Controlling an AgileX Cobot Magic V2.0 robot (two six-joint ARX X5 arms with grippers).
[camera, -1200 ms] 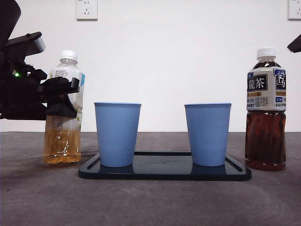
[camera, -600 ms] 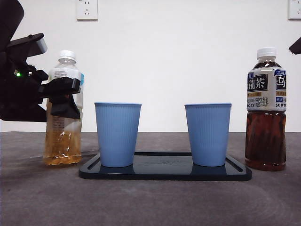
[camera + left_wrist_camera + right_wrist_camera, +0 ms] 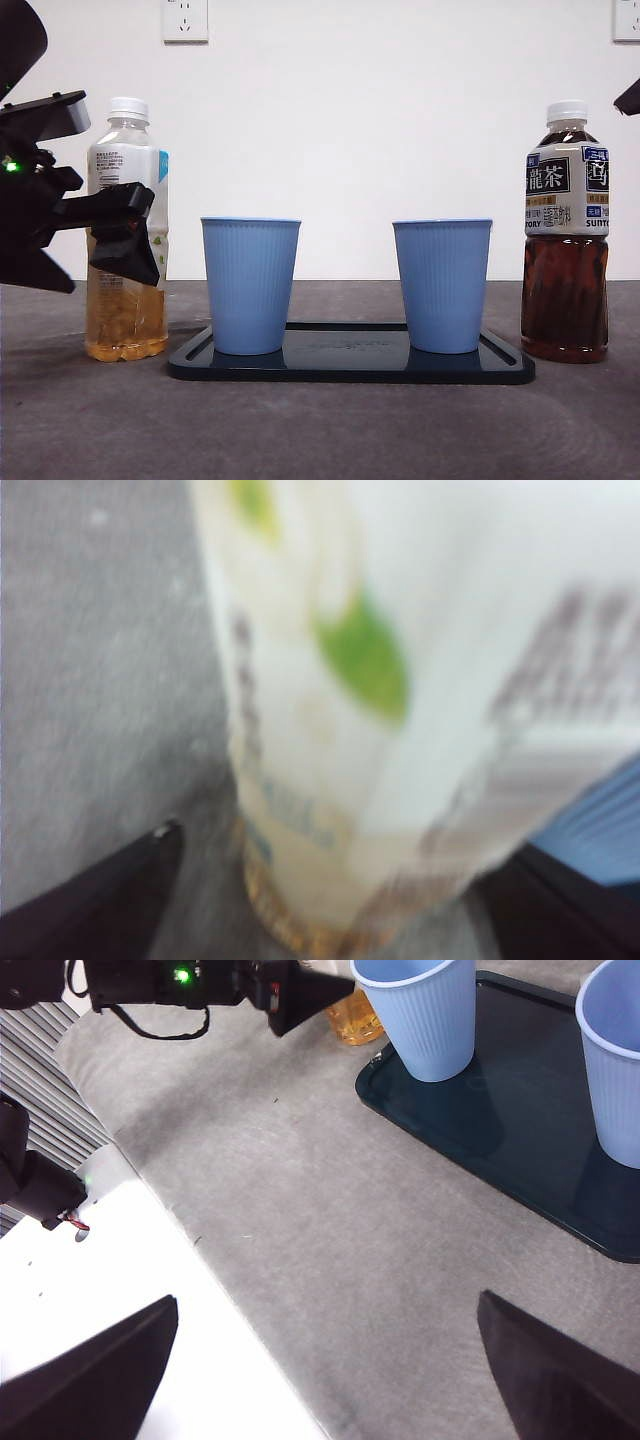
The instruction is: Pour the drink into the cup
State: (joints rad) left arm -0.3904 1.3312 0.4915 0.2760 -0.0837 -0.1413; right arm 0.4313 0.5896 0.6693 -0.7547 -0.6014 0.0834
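Bottle of pale amber drink [image 3: 127,230], white-capped and upright, stands on the grey counter [image 3: 320,430] just left of the dark tray [image 3: 350,368]. The left gripper [image 3: 122,232] reaches in from the left edge of the front view at the bottle's middle, one black jaw lying across its front. In the left wrist view the blurred label fills the space between the two jaws, but whether they actually press on the bottle cannot be told. Two blue cups [image 3: 250,285] [image 3: 441,285] stand on the tray, apart from each other. A dark tea bottle [image 3: 565,232] stands upright just right of the tray. The right gripper [image 3: 320,1380] hangs high over the counter, its jaws spread wide with nothing between them.
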